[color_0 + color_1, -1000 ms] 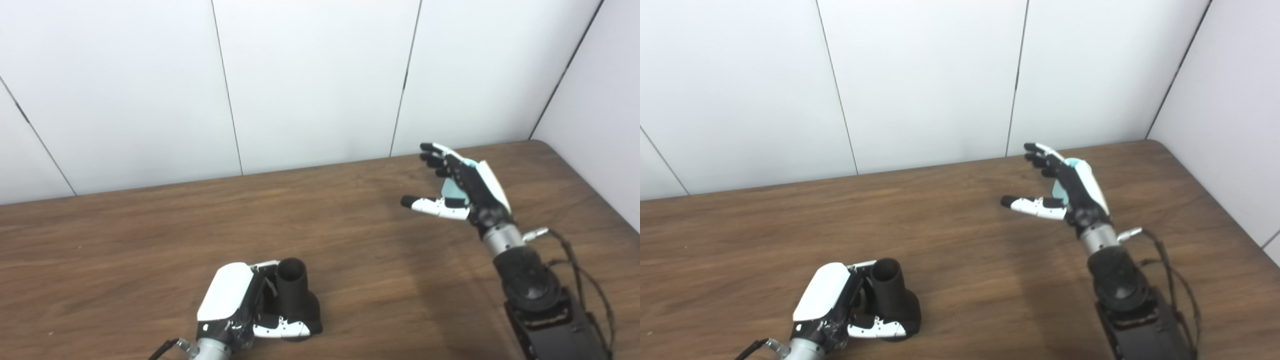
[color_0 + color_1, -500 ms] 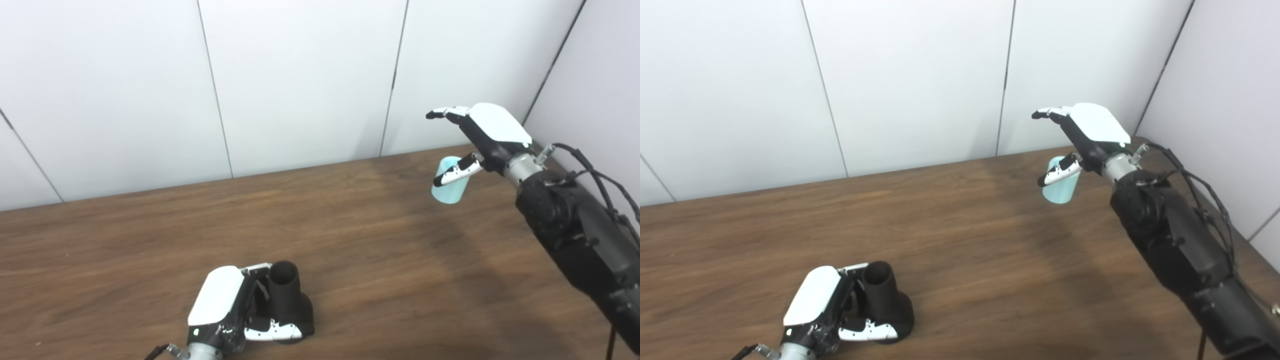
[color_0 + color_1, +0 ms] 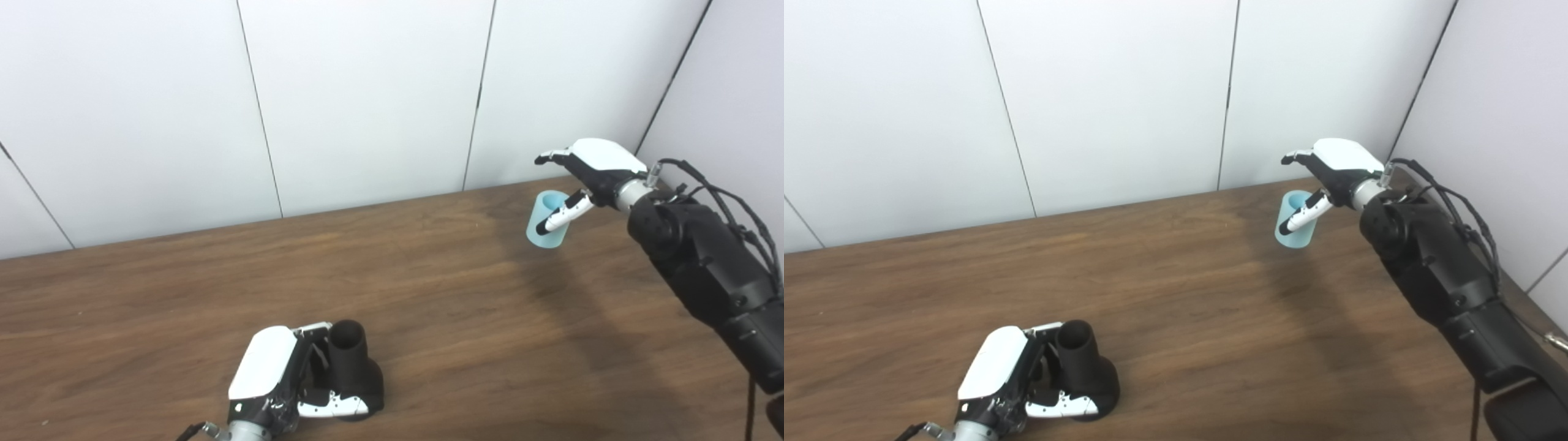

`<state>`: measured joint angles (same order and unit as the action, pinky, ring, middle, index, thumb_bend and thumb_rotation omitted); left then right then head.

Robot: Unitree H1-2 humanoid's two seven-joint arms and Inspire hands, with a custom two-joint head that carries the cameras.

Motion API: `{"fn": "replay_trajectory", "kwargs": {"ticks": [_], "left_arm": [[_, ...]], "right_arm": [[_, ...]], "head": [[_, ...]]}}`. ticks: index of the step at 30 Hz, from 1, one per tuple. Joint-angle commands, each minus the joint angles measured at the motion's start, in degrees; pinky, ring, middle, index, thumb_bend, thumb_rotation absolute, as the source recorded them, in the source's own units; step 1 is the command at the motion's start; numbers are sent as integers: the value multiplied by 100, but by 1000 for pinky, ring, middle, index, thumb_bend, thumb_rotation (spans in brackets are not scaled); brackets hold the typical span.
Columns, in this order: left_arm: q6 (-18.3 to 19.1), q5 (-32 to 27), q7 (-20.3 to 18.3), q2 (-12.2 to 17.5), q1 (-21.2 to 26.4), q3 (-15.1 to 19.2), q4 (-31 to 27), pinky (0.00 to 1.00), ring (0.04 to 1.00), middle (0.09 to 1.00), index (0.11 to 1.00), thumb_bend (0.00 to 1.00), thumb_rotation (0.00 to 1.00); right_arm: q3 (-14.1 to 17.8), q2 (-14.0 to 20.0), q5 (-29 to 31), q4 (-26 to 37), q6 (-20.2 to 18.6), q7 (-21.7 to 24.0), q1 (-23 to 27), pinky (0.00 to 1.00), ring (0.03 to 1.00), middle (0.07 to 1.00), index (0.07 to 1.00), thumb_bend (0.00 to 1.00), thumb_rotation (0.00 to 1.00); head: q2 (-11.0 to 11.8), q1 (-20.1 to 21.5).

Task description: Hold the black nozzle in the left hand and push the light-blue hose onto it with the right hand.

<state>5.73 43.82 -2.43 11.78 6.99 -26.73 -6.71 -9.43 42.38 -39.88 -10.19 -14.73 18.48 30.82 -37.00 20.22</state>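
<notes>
We are seeing our left hand (image 3: 278, 383) partly cut off at the bottom edge, its fingers wrapping the upright black flared plastic nozzle (image 3: 350, 372) on the brown wooden table (image 3: 429, 294) at 6 o'clock. At 2 o'clock, our right hand (image 3: 591, 174) is hovering spread apart, thumb crossing the short light-blue hose (image 3: 544, 222) section; we cannot tell whether it is touching.

one black nozzle (image 3: 352, 373), one light-blue hose (image 3: 544, 228), two hands, one table (image 3: 429, 294)
</notes>
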Motion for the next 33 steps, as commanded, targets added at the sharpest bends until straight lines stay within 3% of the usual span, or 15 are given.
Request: {"fn": "replay_trajectory", "kwargs": {"ticks": [1,7,12,15,18,23,33], "left_arm": [[291,70,-529,250,-348,-70,386,346,380,441,520,498,0],[288,94,-565,265,-324,-96,424,343,383,441,518,499,0],[290,111,-597,300,-299,-114,449,361,385,438,519,499,0],[295,101,-590,312,-311,-107,423,353,382,438,520,498,0],[265,84,-586,337,-316,-101,409,364,385,437,519,499,0],[309,91,-647,365,-318,-100,349,375,389,441,516,500,0],[280,15,-735,396,-311,-73,340,372,377,435,510,498,0]], "right_arm": [[140,46,84,84,-25,-75,261,780,869,868,853,1000,343],[168,-62,288,-161,107,-177,212,592,713,775,821,994,242],[140,-82,293,-37,-122,-27,140,605,721,788,822,960,231],[138,-75,329,-82,-65,-48,98,615,715,762,821,958,224],[133,-72,337,-76,-112,-24,87,639,740,798,821,955,223],[117,-4,362,-396,131,-140,142,693,770,807,812,968,234],[111,18,366,-369,141,-114,95,661,720,761,783,934,189]], "head": [[-8,-5],[-10,12],[-19,27],[-24,33],[-31,36],[-51,46],[-88,50]]}}
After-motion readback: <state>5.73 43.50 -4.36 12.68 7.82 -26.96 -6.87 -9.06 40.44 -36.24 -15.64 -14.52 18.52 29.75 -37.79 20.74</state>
